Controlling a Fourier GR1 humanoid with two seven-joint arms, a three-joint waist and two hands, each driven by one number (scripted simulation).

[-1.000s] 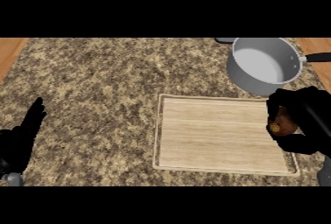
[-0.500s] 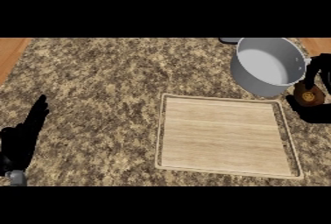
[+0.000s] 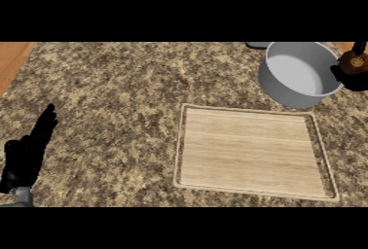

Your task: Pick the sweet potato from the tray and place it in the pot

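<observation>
Right hand (image 3: 355, 77) at the far right edge of the head view, level with the pot's rim and just beside its right wall. Fingers curled round the sweet potato (image 3: 353, 61); only a small brown-orange patch of it shows above the black fingers, the rest hidden by the hand and cut by the frame edge. Sweet potato is off the tray and outside the pot, just to the right of the rim; whether it touches the rim cannot be told.

Pot (image 3: 298, 73): grey metal, pale interior, standing upright on the counter at upper right. A dark object shows beyond its far left side near the rim. Nothing visible inside it.

Tray (image 3: 252, 152): light wood with a raised rim, lying flat on the counter below the pot and to its left, its far right corner near the pot's base. No object rests on it.

Counter (image 3: 122, 92): speckled brown stone, bare over its left and centre. A strip of orange-brown wood surface (image 3: 13, 56) shows beyond its upper left corner.

Left hand (image 3: 30, 153) at the lower left edge, fingers straight and together, pointing up, resting, holding nothing, well apart from tray and pot.

The pot's right wall stands between the held sweet potato and the pot's opening.
</observation>
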